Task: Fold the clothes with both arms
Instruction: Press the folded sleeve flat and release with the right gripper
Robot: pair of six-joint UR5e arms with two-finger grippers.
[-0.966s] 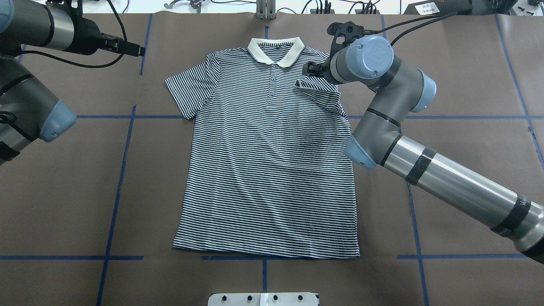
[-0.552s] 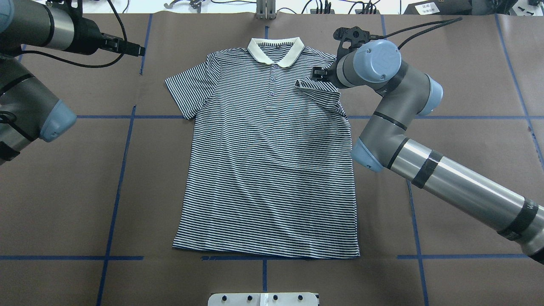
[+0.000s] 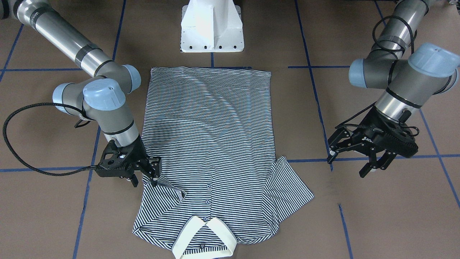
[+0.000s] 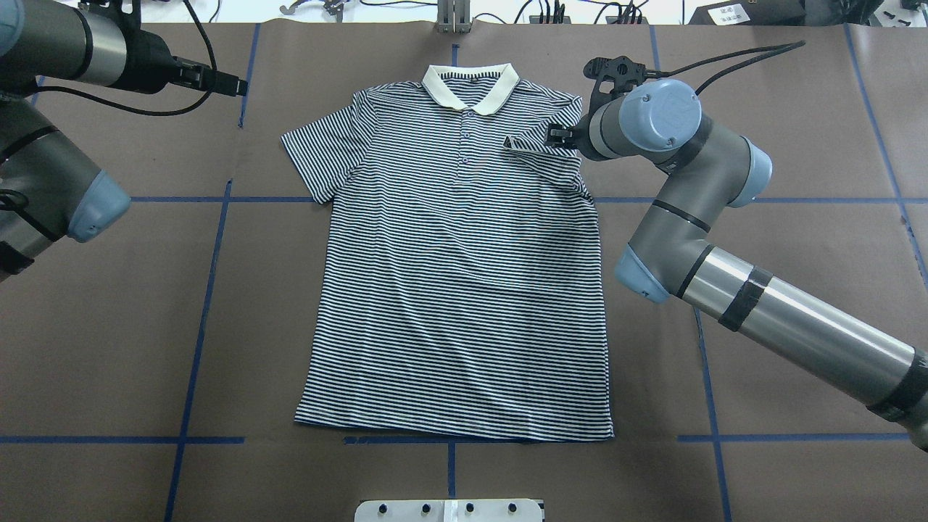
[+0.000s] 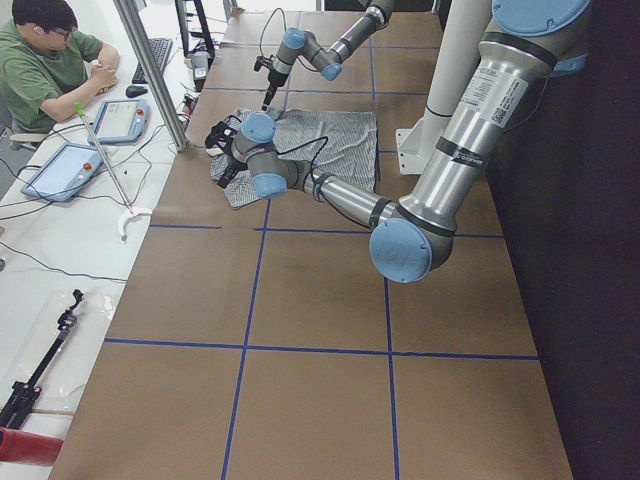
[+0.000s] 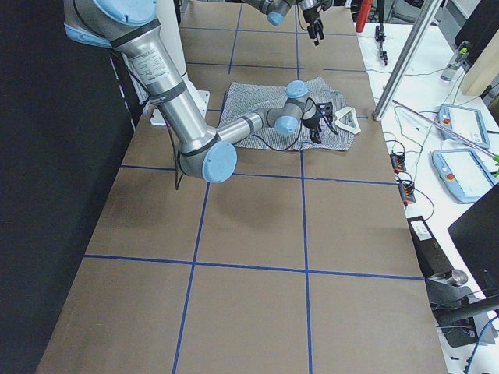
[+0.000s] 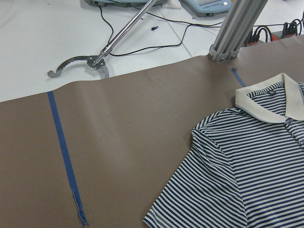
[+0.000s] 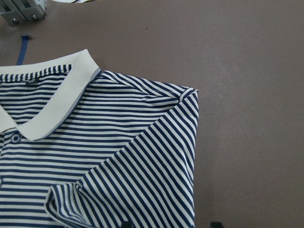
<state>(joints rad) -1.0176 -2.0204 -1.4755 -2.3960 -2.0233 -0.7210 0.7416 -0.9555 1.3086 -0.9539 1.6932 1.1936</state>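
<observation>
Shirt lies flat mid-desk, collar toward the edge away from the robot. We judge it light, limp and sturdy; best pinched at sleeve hems, shoulders or bottom corners. Thin navy-white stripes, cream collar, one sleeve folded inward. Right hand is spread at that sleeve. Left hand is spread over bare desk.

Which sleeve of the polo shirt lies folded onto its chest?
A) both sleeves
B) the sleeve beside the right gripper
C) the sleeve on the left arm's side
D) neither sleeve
B: the sleeve beside the right gripper lies folded onto the chest of the polo shirt, while the other sleeve is spread flat on the table.
</observation>
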